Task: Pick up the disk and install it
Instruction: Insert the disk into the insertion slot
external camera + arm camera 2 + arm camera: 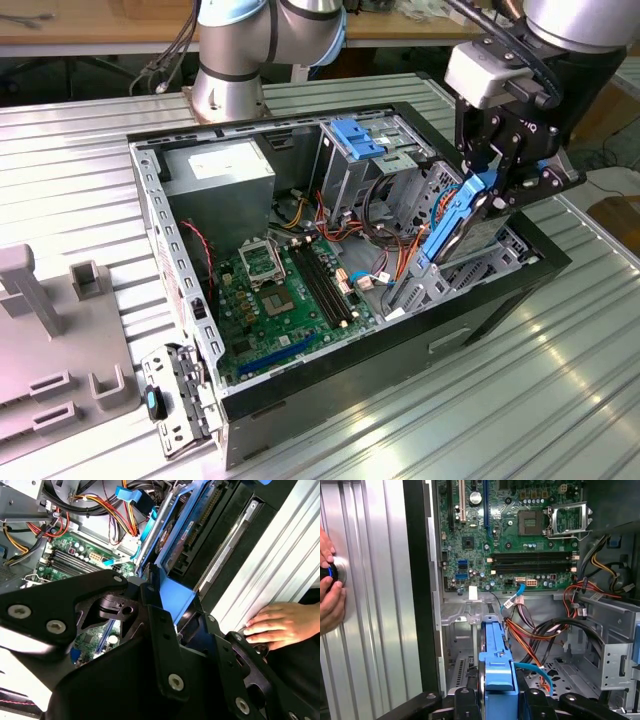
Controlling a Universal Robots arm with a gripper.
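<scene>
The disk point(445, 230) is a dark-grey drive with bright blue side rails. It hangs tilted, lower end down, over the drive bay at the exterior view's right end of the open computer case point(180, 300). My gripper point(497, 185) is shut on its upper end. In the first wrist view the blue rail and end tab of the disk point(495, 655) run out from between my black fingers point(465, 702) toward the bay floor. In the second wrist view the disk point(182, 535) points down into the case beside its black side wall.
Inside the case lie the motherboard point(285, 290), a power supply point(220, 175), a silver cage with a paler blue bracket point(355, 140) and loose orange and blue cables point(540, 630). A person's hand point(280, 625) rests on the ribbed table point(90, 180) beside the case. Grey fixtures point(60, 340) stand at the exterior view's left.
</scene>
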